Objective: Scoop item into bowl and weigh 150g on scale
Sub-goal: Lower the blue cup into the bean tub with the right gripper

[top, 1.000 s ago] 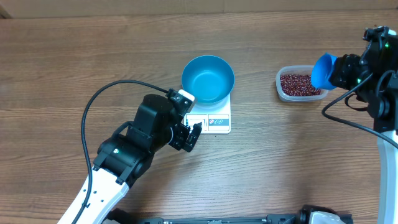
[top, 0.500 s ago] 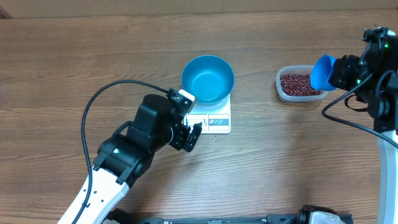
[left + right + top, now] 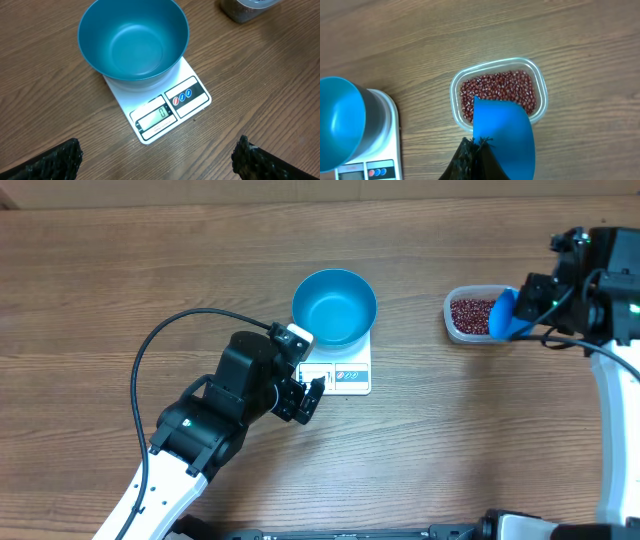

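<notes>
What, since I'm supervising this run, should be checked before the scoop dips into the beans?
1. The bowl sits on the scale: ok.
2. The bowl is empty: ok.
3. The display shows zero: ok.
4. The right gripper is shut on the scoop: ok.
5. The scoop is over the tub of beans: ok.
6. The left gripper is open, clear of the bowl: ok.

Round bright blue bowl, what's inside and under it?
The round blue bowl is empty inside, smooth bottom bare. Under it sits the flat white square scale, platform mostly covered.
</notes>
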`<state>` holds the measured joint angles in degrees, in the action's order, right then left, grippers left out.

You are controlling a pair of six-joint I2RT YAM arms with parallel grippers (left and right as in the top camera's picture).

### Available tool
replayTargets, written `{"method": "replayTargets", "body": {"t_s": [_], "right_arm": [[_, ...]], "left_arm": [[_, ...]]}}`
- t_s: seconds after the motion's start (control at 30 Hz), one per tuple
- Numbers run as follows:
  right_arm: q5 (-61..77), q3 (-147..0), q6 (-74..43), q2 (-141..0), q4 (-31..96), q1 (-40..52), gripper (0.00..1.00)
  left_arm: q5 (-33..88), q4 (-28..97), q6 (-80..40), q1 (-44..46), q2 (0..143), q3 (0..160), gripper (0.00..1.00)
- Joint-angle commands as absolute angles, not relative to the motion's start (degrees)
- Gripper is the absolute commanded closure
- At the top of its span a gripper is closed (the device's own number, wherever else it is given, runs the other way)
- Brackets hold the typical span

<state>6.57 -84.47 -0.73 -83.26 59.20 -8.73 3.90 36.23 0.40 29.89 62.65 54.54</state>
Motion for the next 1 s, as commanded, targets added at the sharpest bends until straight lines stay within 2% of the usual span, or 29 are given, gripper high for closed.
{"method": "replayTargets", "body": {"t_s": [0.0,0.2,0.5,0.97], "right_arm": [[3.1,-86.5,3.4,-83.7,58.9,-7.5,0.96],[-7.9,-89.6,5.0,-87.5,61.7,-4.8,0.96],[-18.6,-91.2,6.5,-93.6,59.2,1.0,0.96],[-26.3,-91.2,7.2,-101.6,53.0,3.4,0.96]], "left_arm": [[4.5,35.6,1.5,29.5,62.5,55.7,0.00],[4.5,35.1,1.5,29.5,62.5,55.7,0.00],[4.5,35.2,1.5,29.5,62.5,55.7,0.00],[4.5,35.1,1.5,29.5,62.5,55.7,0.00]]}}
